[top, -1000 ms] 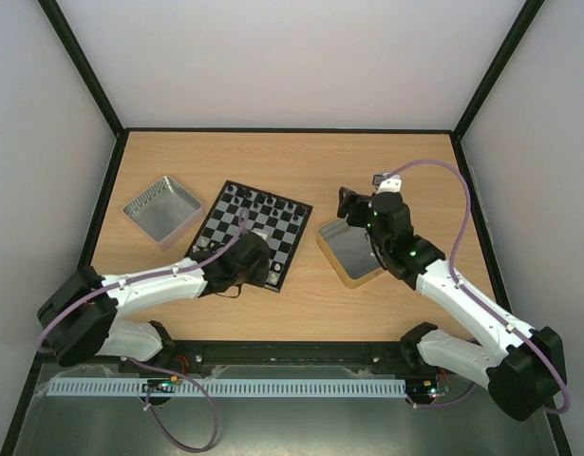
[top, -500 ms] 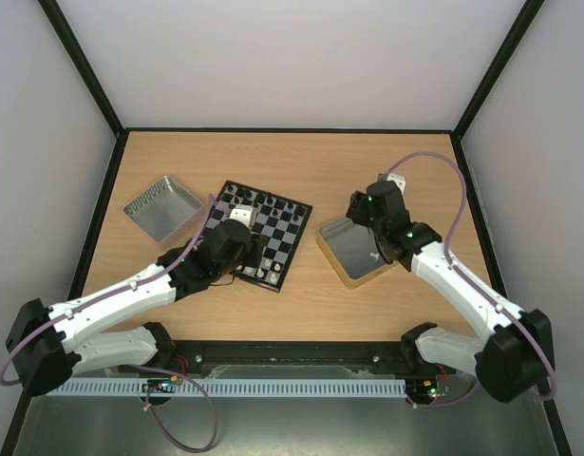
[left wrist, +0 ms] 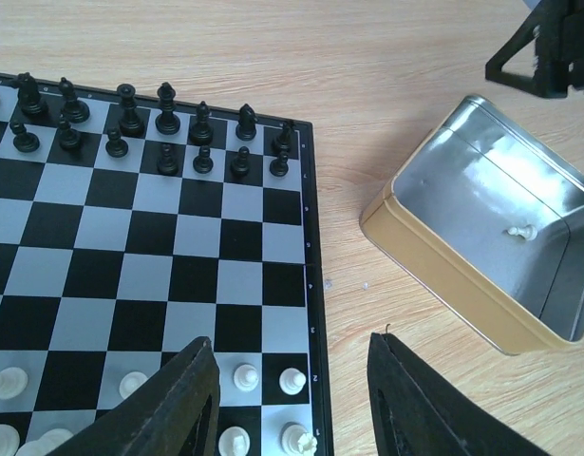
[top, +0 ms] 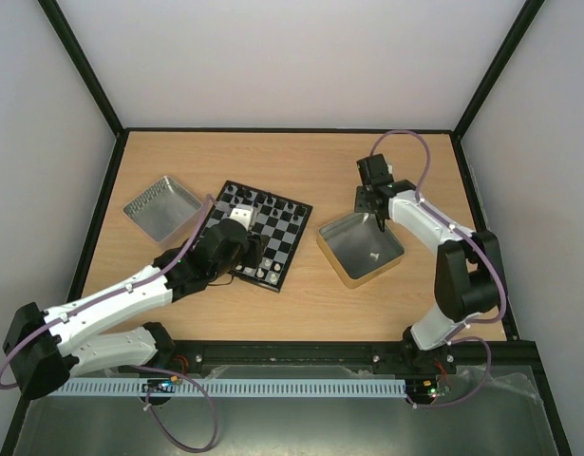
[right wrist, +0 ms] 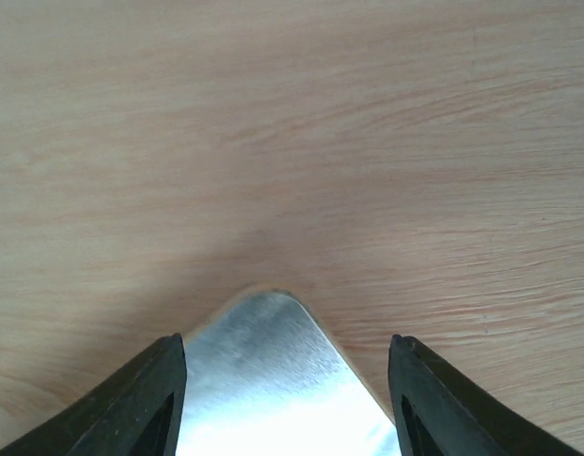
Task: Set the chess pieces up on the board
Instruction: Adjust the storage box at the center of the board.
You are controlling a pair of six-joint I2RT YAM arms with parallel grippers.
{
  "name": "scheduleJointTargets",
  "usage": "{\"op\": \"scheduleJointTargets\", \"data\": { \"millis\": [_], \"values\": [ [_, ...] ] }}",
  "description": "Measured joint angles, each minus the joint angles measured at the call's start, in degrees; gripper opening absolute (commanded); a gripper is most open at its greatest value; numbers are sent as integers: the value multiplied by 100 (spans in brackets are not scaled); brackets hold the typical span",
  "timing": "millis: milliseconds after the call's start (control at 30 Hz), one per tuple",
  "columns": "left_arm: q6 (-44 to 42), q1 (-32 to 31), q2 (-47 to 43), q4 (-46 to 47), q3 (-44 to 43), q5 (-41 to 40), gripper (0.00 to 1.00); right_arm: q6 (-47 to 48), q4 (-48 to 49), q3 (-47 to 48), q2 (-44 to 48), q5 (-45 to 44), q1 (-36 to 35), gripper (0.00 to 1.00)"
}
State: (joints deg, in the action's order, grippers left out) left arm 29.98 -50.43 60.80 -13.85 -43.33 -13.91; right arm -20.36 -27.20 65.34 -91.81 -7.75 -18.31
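The board (top: 258, 231) lies at an angle left of centre. Black chess pieces (left wrist: 166, 122) fill its two far rows and white chess pieces (left wrist: 245, 376) stand along its near edge. My left gripper (left wrist: 292, 394) hovers open over the board's near right corner (top: 263, 258), its fingers astride the edge with nothing held. One white piece (left wrist: 522, 231) lies inside the gold-sided tin (left wrist: 443, 271). My right gripper (right wrist: 287, 385) stands open and empty above the tin's far corner (top: 372, 207).
A square silver tray (top: 161, 207) sits on the table left of the board. The gold-sided tin (top: 334, 255) stands just right of the board. Black frame rails run along the table's edges.
My left gripper drew back a little to the left over the board's near corner and its jaws widened. My right gripper swung from over the tin to its far corner, jaws narrowing slightly.
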Motion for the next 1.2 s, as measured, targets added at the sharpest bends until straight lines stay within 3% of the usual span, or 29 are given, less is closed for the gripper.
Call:
{"op": "scheduleJointTargets", "data": {
  "millis": [400, 667, 1067, 1200],
  "values": [
    [-149, 66, -50, 72, 0, 177, 45, 474, -404, -26, -466, 17, 186, 40],
    [-160, 103, -61, 81, 0, 212, 45, 308, -385, -26, -905, -118, 315, 20],
    [-175, 125, -83, 160, 2, 339, 45, -490, -201, -730, -426, -262, 345, 4],
    [-173, 125, -83, 173, 2, 345, 45, -916, -192, -1196, -28, -243, 348, 4]
  ]
}}
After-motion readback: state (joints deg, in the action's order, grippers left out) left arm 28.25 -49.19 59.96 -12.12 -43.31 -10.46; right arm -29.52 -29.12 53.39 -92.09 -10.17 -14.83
